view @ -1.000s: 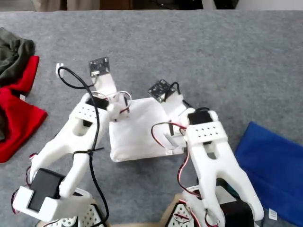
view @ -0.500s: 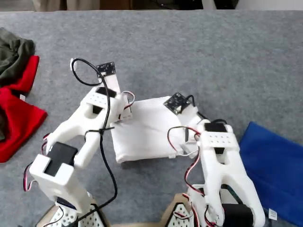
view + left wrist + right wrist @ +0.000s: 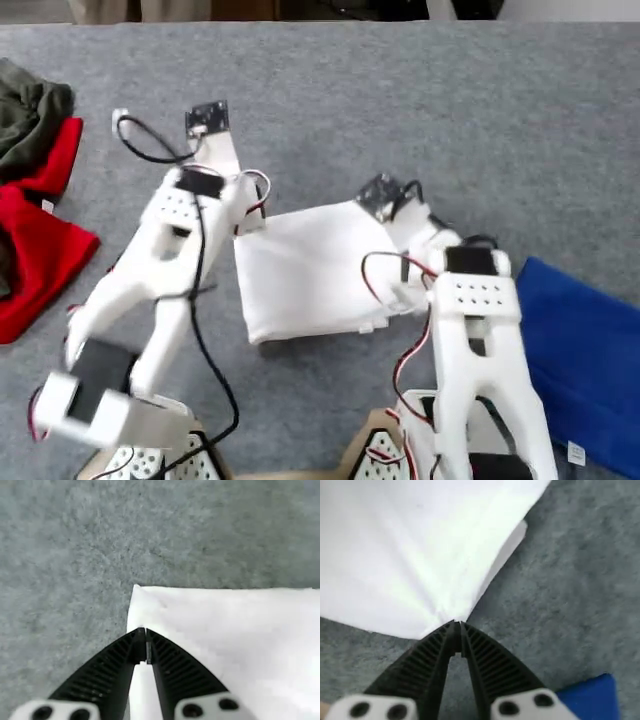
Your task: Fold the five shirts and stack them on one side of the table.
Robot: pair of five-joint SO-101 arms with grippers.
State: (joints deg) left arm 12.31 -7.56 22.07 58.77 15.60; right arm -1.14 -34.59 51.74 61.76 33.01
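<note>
Five shirts lie on the grey worktop (image 3: 450, 100). At the left edge, a dark green shirt (image 3: 30, 110) and a red shirt (image 3: 40, 250) sit crumpled and overlapping, evidently not yet folded.

Next, the left claw (image 3: 145, 642) is clenched, its tips set at the left edge of the white shirt (image 3: 300, 275), near the far corner. No pucker forms there, so it cannot be told whether the claw pinches cloth or merely presses on it.

The white shirt occupies the centre as a flat, folded rectangle between the two arms. At its right edge, the right claw (image 3: 455, 627) is clenched on the cloth. Creases fan out from its tips, marking a true pinch with the fabric drawn taut. Contact at opposite edges would suit dragging or carrying the folded piece as a unit without undoing the folds.

Farthest right, a blue shirt (image 3: 590, 350) lies flat at the near right corner, just beside the right arm and well apart from the left pile. It plausibly marks the stacking side, and the white shirt is probably bound for it.
</note>
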